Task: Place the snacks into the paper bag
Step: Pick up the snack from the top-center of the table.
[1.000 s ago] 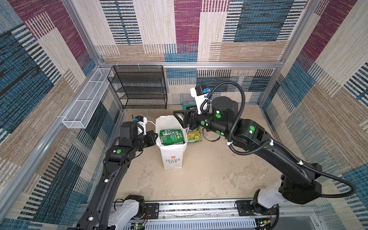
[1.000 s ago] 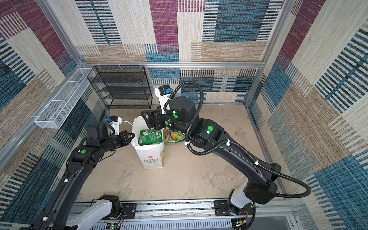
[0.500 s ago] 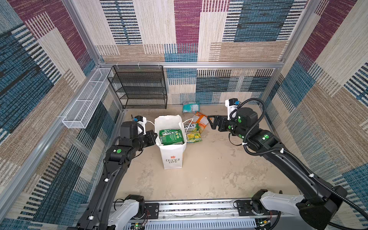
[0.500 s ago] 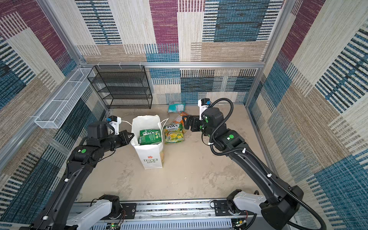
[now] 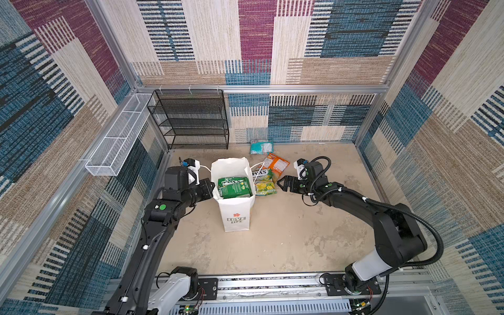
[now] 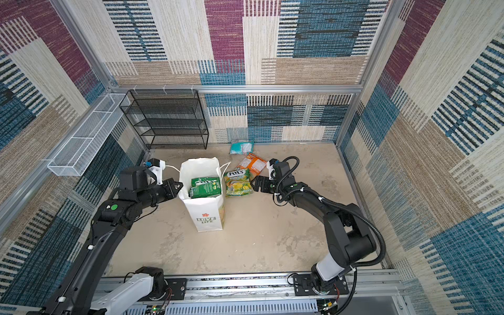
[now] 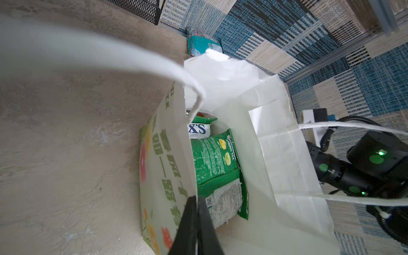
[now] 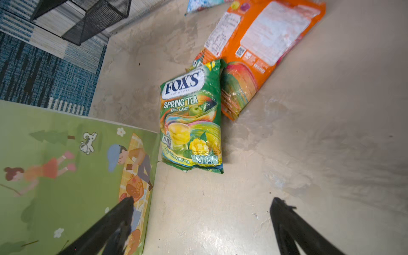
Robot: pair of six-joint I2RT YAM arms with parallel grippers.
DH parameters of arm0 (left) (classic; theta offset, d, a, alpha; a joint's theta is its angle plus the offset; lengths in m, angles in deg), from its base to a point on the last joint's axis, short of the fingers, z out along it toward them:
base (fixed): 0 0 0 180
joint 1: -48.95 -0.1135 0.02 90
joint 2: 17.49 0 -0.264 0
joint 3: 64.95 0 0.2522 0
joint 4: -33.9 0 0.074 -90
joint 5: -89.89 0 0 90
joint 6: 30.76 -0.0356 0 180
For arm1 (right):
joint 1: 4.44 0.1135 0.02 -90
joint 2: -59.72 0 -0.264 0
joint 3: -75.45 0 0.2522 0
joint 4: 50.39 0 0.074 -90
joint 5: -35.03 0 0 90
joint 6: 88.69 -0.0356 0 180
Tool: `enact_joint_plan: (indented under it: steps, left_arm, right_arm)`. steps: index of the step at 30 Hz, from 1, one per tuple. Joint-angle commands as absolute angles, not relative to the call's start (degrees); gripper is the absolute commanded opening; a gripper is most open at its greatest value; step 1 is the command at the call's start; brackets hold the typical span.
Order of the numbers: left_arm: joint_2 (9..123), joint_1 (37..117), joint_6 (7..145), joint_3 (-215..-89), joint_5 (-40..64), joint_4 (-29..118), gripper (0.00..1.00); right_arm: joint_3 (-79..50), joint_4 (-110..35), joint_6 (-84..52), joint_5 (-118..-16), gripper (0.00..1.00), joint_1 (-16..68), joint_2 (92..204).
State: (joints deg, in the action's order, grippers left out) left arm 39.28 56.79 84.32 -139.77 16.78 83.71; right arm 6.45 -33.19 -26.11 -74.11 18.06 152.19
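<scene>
Left arm: stretched low towards the bag; left gripper [image 5: 209, 188] pinched together on the rim of the paper bag [image 5: 236, 215].
Right arm: elbow bent, forearm low; right gripper [image 5: 281, 184] spread wide, empty, just beside the yellow-green packet [image 5: 264, 183].
Paper bag: upright mid-floor, mouth upward, green packet [image 5: 234, 187] inside.
Yellow-green packet: flat beside the bag, long axis towards the back wall, "FOX'S" end farthest.
Orange packet [image 5: 276, 164]: slanted, touching it.
</scene>
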Motion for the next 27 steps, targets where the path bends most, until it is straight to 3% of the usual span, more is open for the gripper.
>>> enact_joint_plan:
  steps: [1,7,18,27]
  left_arm:
    - [39.42,56.6,83.4,-140.12,17.53,80.97,0.0]
    - [39.21,56.38,83.41,-139.97,17.56,80.75,0.0]
    - [39.55,55.43,83.75,-139.97,18.72,80.53,0.0]
    - [39.76,54.93,83.94,-139.95,18.97,80.42,0.0]
  right_arm:
    - [4.87,-39.56,-26.49,-77.18,0.97,18.04,156.31]
    - [-0.6,-39.14,-25.38,-81.43,0.94,17.98,166.33]
    - [-5.62,-38.57,-23.57,-85.53,0.83,18.11,174.91]
    - [-7.88,-38.1,-22.64,-87.55,0.63,18.94,178.53]
